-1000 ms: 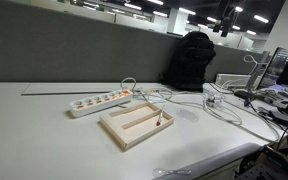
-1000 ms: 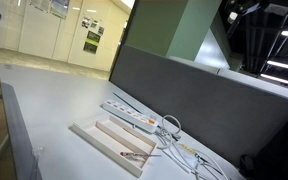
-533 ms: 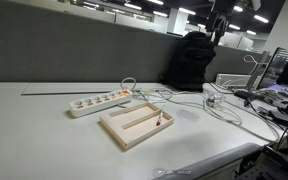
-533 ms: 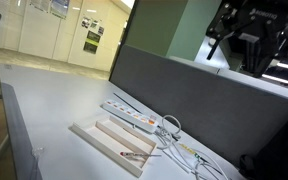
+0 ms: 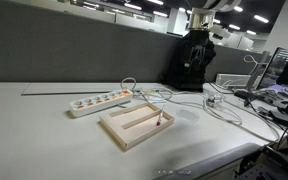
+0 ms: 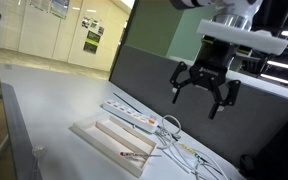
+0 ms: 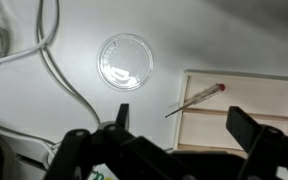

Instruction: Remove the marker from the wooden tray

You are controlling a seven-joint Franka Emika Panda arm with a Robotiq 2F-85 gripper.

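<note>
The wooden tray [image 5: 134, 127] lies flat on the white table and also shows in the other exterior view [image 6: 96, 137]. The marker [image 7: 196, 100] lies slanted across the tray's rim [image 7: 242, 76], its red end inside a compartment and its thin tip out over the table. It is a small stick at the tray's end in both exterior views [image 5: 160, 121] [image 6: 136, 154]. My gripper [image 6: 201, 103] hangs open and empty high above the table, well above the tray. In the wrist view its dark fingers [image 7: 122, 115] frame the marker from above.
A white power strip [image 5: 99, 101] [image 6: 132, 118] lies behind the tray. Loose white cables [image 5: 214, 105] [image 7: 52, 60] trail beside it. A clear round lid [image 7: 125, 60] lies on the table next to the tray. A dark partition and a black backpack [image 5: 184, 75] stand behind.
The arm has come down into both exterior views from above, its gripper open. The tray and marker have not moved.
</note>
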